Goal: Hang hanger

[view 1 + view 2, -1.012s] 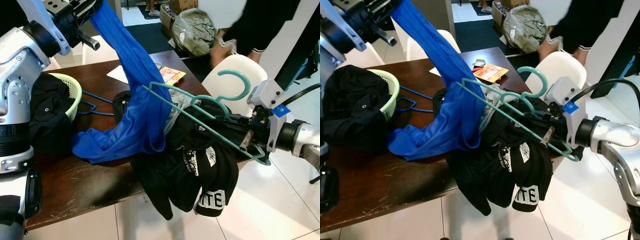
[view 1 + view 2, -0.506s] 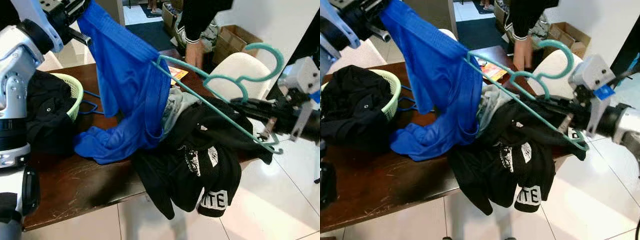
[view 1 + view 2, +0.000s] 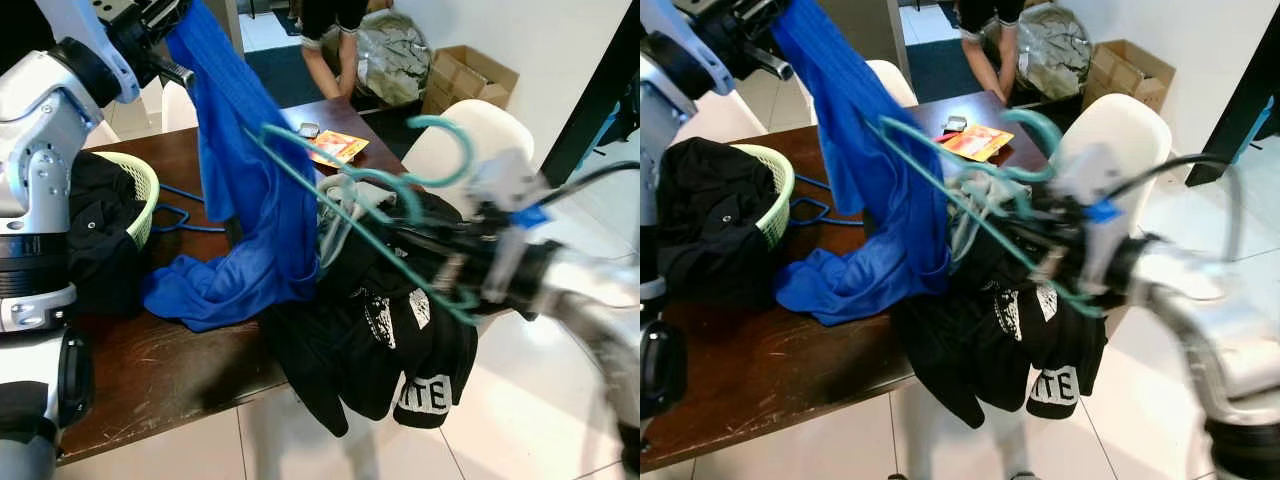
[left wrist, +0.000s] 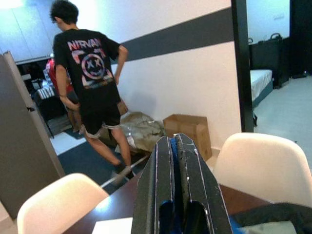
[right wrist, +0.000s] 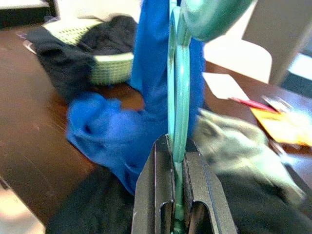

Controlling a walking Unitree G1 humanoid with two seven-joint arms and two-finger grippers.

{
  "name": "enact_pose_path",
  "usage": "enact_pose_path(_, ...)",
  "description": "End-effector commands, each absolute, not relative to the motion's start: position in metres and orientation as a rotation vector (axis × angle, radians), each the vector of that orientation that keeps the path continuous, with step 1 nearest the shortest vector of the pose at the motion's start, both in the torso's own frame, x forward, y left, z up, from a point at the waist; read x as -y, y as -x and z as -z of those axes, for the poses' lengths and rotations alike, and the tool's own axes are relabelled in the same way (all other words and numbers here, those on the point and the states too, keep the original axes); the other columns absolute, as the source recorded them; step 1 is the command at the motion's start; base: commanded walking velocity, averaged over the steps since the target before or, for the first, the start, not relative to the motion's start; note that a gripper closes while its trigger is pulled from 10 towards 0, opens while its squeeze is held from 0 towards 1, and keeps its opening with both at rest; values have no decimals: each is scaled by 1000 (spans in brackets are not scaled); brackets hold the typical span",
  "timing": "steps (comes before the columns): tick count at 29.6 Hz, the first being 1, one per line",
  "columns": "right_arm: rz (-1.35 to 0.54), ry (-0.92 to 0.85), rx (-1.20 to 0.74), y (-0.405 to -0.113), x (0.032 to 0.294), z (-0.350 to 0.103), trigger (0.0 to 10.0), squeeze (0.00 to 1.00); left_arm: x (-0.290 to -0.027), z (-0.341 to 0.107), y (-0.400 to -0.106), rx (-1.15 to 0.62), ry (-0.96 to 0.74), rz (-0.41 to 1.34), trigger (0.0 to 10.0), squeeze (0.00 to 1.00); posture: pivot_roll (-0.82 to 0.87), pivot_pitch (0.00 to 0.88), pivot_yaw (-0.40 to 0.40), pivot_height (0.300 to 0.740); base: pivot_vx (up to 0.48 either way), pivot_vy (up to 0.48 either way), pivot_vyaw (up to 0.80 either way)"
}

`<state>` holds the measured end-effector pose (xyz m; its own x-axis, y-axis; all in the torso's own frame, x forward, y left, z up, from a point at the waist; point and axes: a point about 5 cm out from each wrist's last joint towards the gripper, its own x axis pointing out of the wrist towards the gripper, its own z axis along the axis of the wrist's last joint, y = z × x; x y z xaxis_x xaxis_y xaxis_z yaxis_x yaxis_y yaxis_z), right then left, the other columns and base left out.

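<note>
Since half a second ago my right gripper (image 5: 174, 161) has swung inward, blurred with motion, carrying the teal hanger (image 3: 350, 215) back over the clothes pile; the hanger's far tip now sits against the blue garment (image 3: 245, 180). Nearest me, the black T-shirt (image 3: 385, 340) droops off the worktop (image 3: 150, 370) edge. Right jaws are clenched on the hanger near its neck. My left gripper (image 4: 175, 161), raised high at the left, has its jaws pinched on the blue garment's top. I judge the hanger not yet threaded; hanging anything up remains undone. Farther back, a green basket (image 3: 145, 185), an orange packet (image 3: 337, 148), and a person (image 4: 90, 83) near a cardboard box (image 3: 462, 72).
</note>
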<state>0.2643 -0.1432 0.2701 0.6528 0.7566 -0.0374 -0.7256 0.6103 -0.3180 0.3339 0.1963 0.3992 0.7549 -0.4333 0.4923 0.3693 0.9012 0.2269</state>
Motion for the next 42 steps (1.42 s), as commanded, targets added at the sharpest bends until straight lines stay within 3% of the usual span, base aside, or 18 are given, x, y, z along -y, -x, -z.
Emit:
enact_pose_path(1, -849, 318, 118, -263, 137, -271, 10000, 0, -199, -401, -333, 569, -109, 427, 10000, 0, -24, 143, 85, 740, 0, 0, 0)
enact_pose_path(17, -942, 374, 92, -257, 112, -261, 10000, 0, -188, -396, -334, 560, -88, 468, 10000, 0, -14, 126, 75, 740, 0, 0, 0)
enact_pose_path(25, -808, 501, 42, -284, 107, -250, 10000, 0, -133, -376, -327, 517, 7, 662, 10000, 0, 2, 114, 66, 740, 0, 0, 0)
enact_pose_path(28, -729, 524, 38, -294, 113, -252, 10000, 0, -123, -370, -325, 504, 26, 688, 10000, 0, 0, 119, 67, 740, 0, 0, 0)
enact_pose_path(34, -614, 546, 41, -303, 134, -260, 10000, 0, -144, -369, -330, 495, 46, 589, 10000, 0, -1, 124, 65, 740, 0, 0, 0)
enact_pose_path(42, -862, 503, 20, -274, 148, -264, 10000, 0, -173, -375, -331, 506, 15, 466, 10000, 0, -13, 126, 59, 740, 0, 0, 0)
